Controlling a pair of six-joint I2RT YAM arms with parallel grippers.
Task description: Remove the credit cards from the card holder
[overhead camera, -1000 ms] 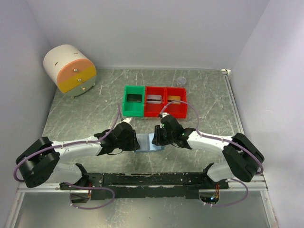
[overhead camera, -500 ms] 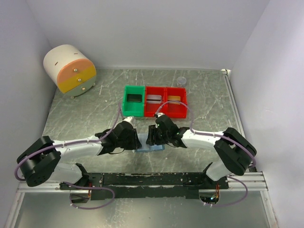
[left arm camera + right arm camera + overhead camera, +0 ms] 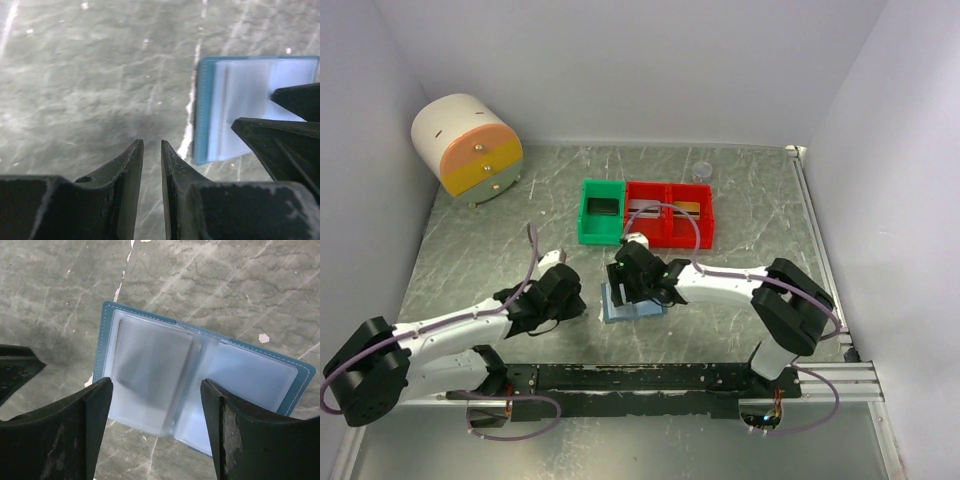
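Two jaws of the right gripper [image 3: 156, 390] stand spread wide above the open blue card holder [image 3: 240, 375]; the left gripper [image 3: 151, 150], just beside it, is narrowly parted and empty.

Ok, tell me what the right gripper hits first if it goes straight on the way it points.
The open card holder: the right gripper points down at its clear inner pockets, jaws wide. It would likely meet those pockets before the table, though its height above them is unclear.
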